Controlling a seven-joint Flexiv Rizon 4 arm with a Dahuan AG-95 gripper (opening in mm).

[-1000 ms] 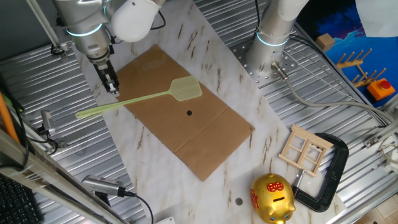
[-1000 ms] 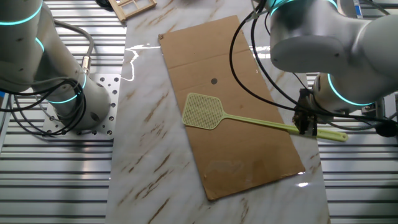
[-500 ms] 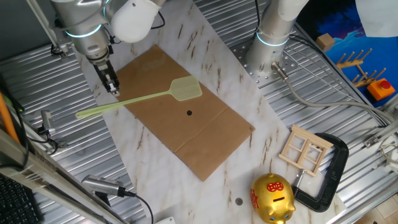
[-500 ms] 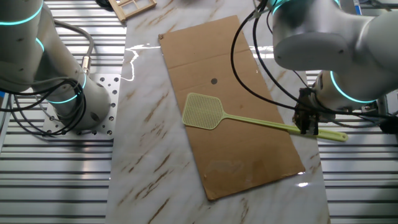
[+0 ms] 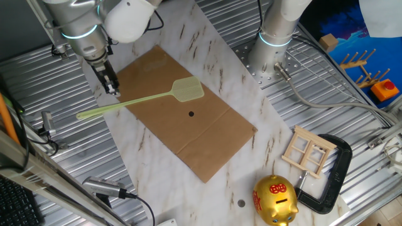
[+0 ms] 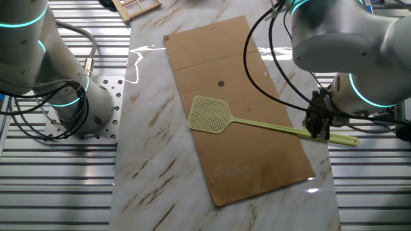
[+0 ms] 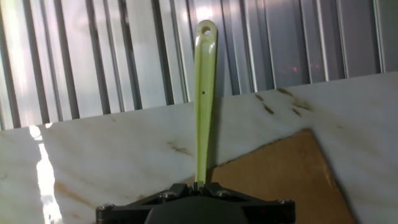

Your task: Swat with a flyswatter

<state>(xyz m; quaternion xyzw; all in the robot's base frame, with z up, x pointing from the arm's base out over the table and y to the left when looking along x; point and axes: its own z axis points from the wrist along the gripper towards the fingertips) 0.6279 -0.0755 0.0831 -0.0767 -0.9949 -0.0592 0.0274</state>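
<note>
The pale yellow-green flyswatter [image 5: 151,97] lies across a brown cardboard sheet [image 5: 188,132] on the marble table. Its mesh head [image 5: 188,90] rests near a small dark dot [image 5: 191,114] on the cardboard. My gripper [image 5: 113,90] is shut above the thin handle, about a third of the way in from the handle's end. In the other fixed view the gripper [image 6: 318,131] hovers over the handle [image 6: 276,128] at the cardboard's right edge. In the hand view the handle [image 7: 203,93] runs straight up from the closed fingers [image 7: 199,185] to its looped end.
A second arm's base [image 5: 270,53] stands at the back of the table. A gold piggy bank [image 5: 274,199], a small wooden frame [image 5: 306,150] and a black clamp [image 5: 333,172] lie at the front right. Ribbed metal surrounds the marble slab [image 5: 245,94].
The arm's upper links have shifted slightly. The gripper and flyswatter stay in the same place.
</note>
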